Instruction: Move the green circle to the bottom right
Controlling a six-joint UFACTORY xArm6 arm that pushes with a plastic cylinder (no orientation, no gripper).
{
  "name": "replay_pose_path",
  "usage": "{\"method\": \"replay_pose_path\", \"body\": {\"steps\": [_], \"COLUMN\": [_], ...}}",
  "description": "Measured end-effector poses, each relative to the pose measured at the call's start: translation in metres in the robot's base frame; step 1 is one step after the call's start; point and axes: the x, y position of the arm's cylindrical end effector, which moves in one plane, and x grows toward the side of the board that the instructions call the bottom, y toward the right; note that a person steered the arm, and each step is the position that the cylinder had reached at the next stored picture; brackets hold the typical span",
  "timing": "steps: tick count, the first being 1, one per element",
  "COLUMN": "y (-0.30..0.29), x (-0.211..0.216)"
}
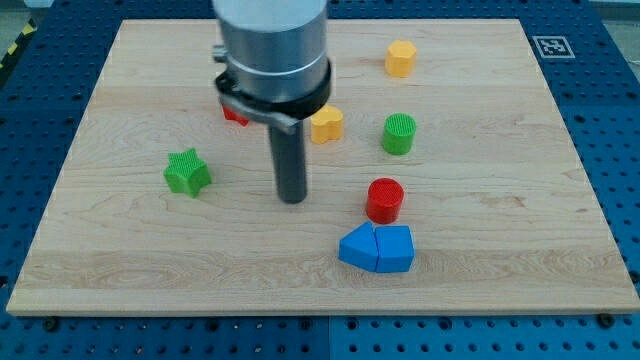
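Observation:
The green circle is a short ribbed cylinder standing right of the board's middle, toward the view's top. My tip is the lower end of the dark rod, resting on the board near the centre. It sits left of and below the green circle, well apart from it and touching no block. The arm's grey body hides part of the board at the view's top.
A red circle stands below the green circle. Two blue blocks touch each other lower down. A yellow block lies left of the green circle, a yellow hexagon above it. A green star is at left. A red block is half hidden by the arm.

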Motion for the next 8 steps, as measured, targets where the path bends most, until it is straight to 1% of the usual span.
{"method": "replay_pose_path", "body": {"steps": [1,2,3,4,5,6,7,8], "y": [0.040,0.080,0.101,0.131,0.132,0.168,0.225,0.237], "x": [-0.039,-0.068,-0.079,-0.076,-0.092,-0.097,-0.077,-0.059]}}
